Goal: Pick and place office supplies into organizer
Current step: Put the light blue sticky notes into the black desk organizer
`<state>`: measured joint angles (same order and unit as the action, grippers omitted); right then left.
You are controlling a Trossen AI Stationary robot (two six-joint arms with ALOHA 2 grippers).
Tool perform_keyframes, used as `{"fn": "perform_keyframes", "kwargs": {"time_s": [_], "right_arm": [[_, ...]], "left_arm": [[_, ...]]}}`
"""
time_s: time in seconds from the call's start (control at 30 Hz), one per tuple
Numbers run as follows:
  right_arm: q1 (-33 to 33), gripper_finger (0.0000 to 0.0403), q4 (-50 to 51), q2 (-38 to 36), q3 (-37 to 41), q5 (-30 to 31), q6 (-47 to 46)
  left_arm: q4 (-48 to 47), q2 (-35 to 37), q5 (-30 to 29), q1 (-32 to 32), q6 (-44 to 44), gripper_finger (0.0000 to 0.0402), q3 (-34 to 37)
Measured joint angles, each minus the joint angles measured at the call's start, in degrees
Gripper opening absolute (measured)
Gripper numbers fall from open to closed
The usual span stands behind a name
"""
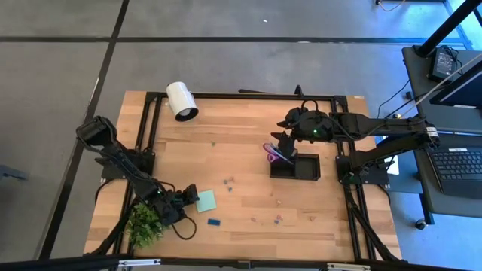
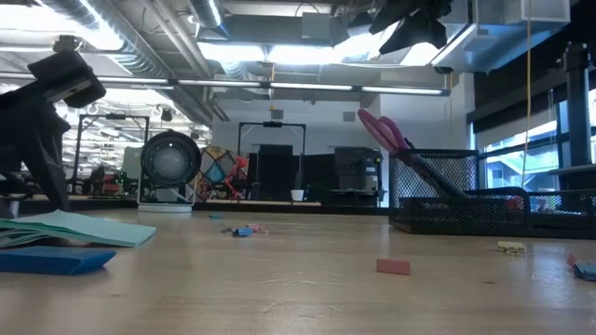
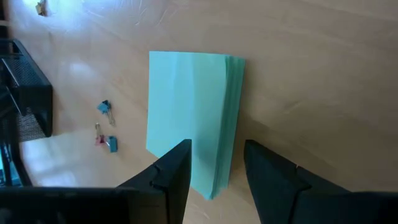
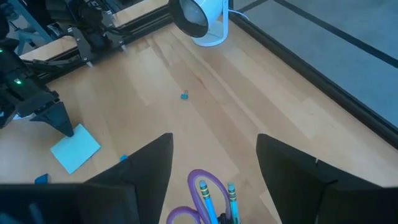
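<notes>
Left wrist view: the left gripper (image 3: 216, 171) is low over the near edge of the notepad (image 3: 189, 121), its fingers (image 3: 177, 171) spread with nothing between them yet; one finger overlaps the pad's top sheet, the other sits just off its stacked edge.
Step in hand: judged to be the pick of the notepad, with the grasp not yet made.
Notepad: lies flat on the counter (image 1: 248, 162) at the left arm's side, next to a small blue block (image 1: 214, 221), well apart from the organizer (image 1: 295, 165).
How to do it well: the pad is thin and flat, so the left fingers should probably straddle the stacked edge and close on the whole thickness; catching only the top sheets would likely fan or peel them.
Risk: pressing straight down may merely slide the pad across the wood; a slight tilt to lift one edge looks safer.
Right gripper (image 4: 214, 171): hovers above the organizer with fingers wide apart and empty; the scissors (image 4: 196, 199) and pens (image 4: 231, 198) stand in it below.
Carry: the right arm hangs over the drop point, so it may need to clear first.
Loose items: clips (image 3: 106, 111) lie scattered mid-counter.
</notes>
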<state>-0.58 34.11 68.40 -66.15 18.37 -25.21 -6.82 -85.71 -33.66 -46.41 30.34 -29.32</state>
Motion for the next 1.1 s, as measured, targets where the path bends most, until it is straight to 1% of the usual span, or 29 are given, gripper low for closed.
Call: {"fn": "perform_keyframes", "kwargs": {"time_s": [0.7,1.1], "right_arm": [[0.0,0.0234,0.1,0.0,0.0,0.0,0.2],[0.0,0.0234,0.1,0.0,0.0,0.0,0.2]], "left_arm": [[1.1,-0.5,-0.7,0.7,0.9,0.014,0.0],[1.0,-0.5,1.8,0.7,0.9,0.0076,0.0]]}}
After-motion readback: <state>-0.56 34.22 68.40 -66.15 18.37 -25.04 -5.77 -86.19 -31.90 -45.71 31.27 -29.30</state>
